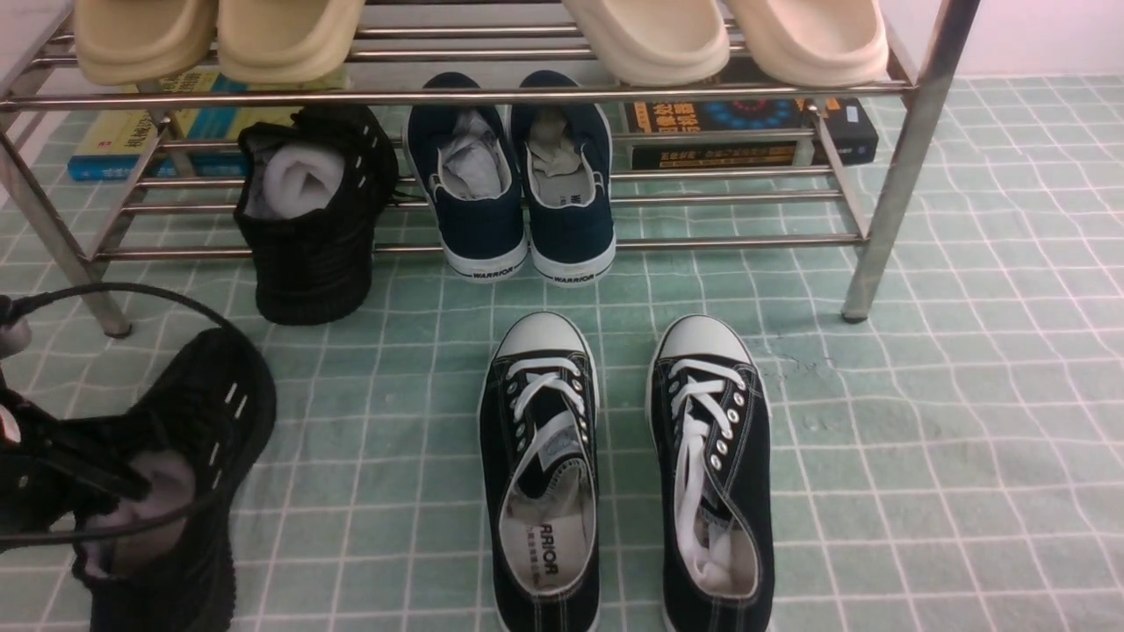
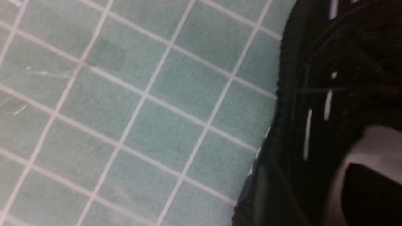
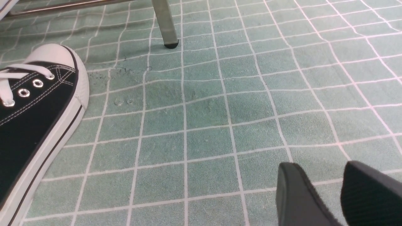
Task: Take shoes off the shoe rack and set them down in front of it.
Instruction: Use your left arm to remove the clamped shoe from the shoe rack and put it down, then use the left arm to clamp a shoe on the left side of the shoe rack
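The shoe rack [image 1: 913, 140] carried one pair of slides [image 1: 290, 35] at its top shelf's left end and a second pair of slides [image 1: 650, 39] toward the right. On the lower shelf a mesh sneaker [image 1: 307, 228] sat at the left, overhanging the front bar, with slip-ons [image 1: 479, 211] just right of it, mid-shelf. Books [image 1: 114, 140] lay behind that shelf at the left, more books [image 1: 746, 132] at the right (on what, unclear). On the floor [image 1: 966, 395] before the rack lay the other mesh sneaker [image 1: 176, 491], off the left leg, and lace-ups [image 1: 540, 456], before the slip-ons.
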Robot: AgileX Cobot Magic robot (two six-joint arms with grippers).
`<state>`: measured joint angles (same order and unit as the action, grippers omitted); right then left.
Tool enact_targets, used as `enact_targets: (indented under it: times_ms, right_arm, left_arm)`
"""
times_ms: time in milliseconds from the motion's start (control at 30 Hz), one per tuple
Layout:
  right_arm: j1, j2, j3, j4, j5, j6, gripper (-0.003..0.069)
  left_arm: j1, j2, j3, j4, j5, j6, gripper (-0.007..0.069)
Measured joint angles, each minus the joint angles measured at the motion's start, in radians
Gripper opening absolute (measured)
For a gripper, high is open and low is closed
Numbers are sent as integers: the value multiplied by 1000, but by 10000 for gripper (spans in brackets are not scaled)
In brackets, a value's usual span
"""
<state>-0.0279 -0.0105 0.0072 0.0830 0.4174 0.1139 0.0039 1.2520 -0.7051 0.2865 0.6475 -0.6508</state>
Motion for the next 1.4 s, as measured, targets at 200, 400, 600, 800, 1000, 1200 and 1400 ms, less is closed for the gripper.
enact_targets:
  times_ms: [200, 400, 600, 800, 1000, 1200, 1400]
  right_arm:
    - [0, 0, 0, 0, 0, 0, 237]
    - [0, 0, 0, 0, 0, 0, 237]
    - [0, 0, 0, 0, 0, 0, 237]
    - [0, 0, 0, 0, 0, 0, 237]
    - [0, 0, 0, 0, 0, 0, 237]
    - [0, 0, 0, 0, 0, 0, 237]
    - [0, 0, 0, 0, 0, 0, 237]
  left_arm:
    - [0, -15, -239, -22, 169, 21, 493]
    - [0, 53, -423, -155, 220, 152, 239]
    - [0, 265, -643, -275, 233, 196, 20]
    - [0, 411, -775, -330, 239, 222, 174]
    - [0, 517, -818, -398, 160, 337, 431]
    - [0, 595, -819, -452, 76, 359, 477]
    - [0, 645, -819, -476, 70, 377, 360]
